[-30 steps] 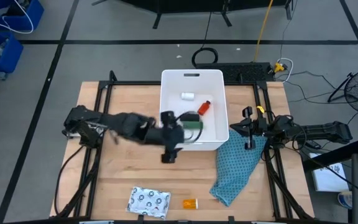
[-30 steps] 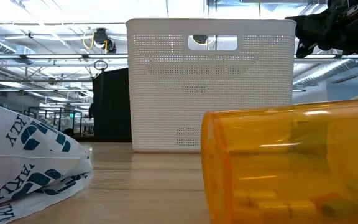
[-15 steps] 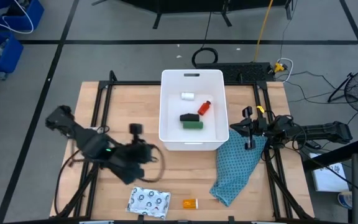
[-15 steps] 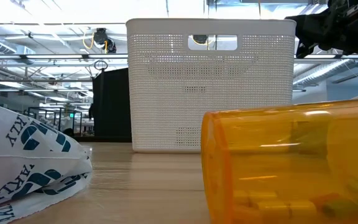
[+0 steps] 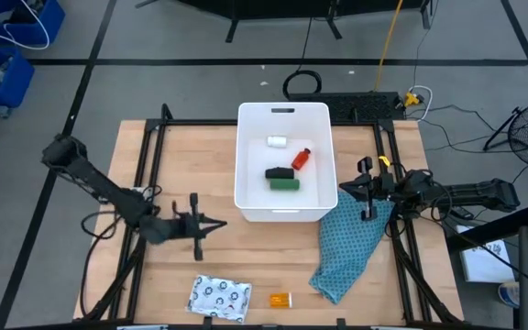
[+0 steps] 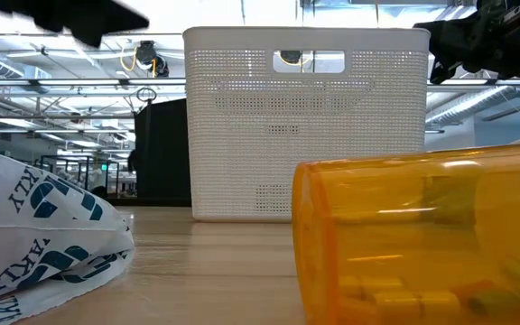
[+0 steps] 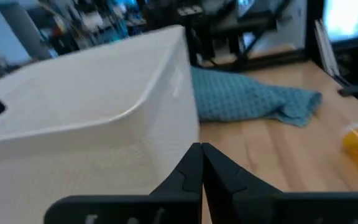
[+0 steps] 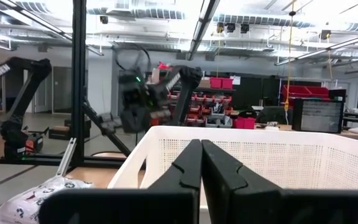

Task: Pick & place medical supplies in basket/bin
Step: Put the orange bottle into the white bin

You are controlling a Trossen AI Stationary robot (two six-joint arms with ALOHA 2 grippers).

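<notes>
Four supplies lie in the white bin [image 5: 282, 213], apart from the left gripper [image 5: 211, 223].

The high view looks straight down on the whole table, the low view sits at tabletop level tight against the orange vial [image 6: 422, 239] facing the white basket [image 6: 305, 126], and both wrist views look past their own fingers at that same basket [image 7: 92, 124] from opposite sides.
</notes>
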